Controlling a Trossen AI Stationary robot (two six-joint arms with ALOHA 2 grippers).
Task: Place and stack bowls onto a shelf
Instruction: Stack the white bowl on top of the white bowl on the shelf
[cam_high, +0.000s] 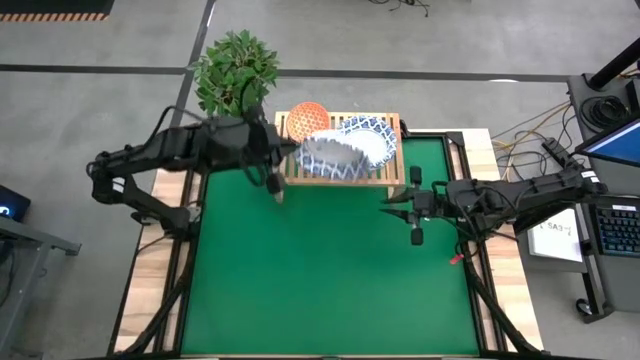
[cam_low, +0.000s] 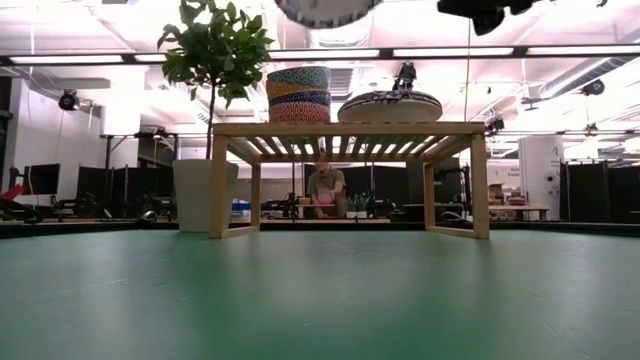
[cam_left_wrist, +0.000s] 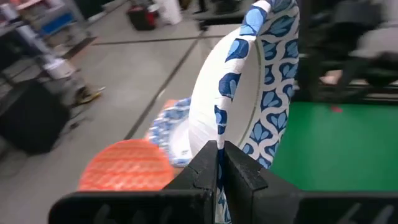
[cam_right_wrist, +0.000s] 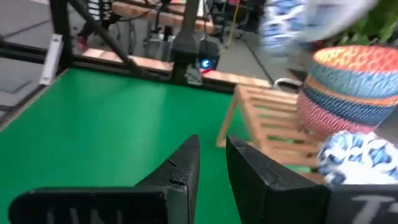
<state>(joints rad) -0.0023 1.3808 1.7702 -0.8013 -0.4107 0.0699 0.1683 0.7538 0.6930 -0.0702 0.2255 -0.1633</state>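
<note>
1 shelf; 4 small bowls; at least 2 wide bowls; 1 plant; 2 arms.

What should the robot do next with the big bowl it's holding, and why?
Probably lower it. The left gripper pinches the wide bowl by its rim, tilted in the air above the big bowl already on the shelf, so it needs to come down onto it.

Left gripper holds a tilted white bowl over the shelf; right gripper waits nearby.

Left gripper raised, fingers pinched shut, right gripper low, fingers slightly parted
</note>
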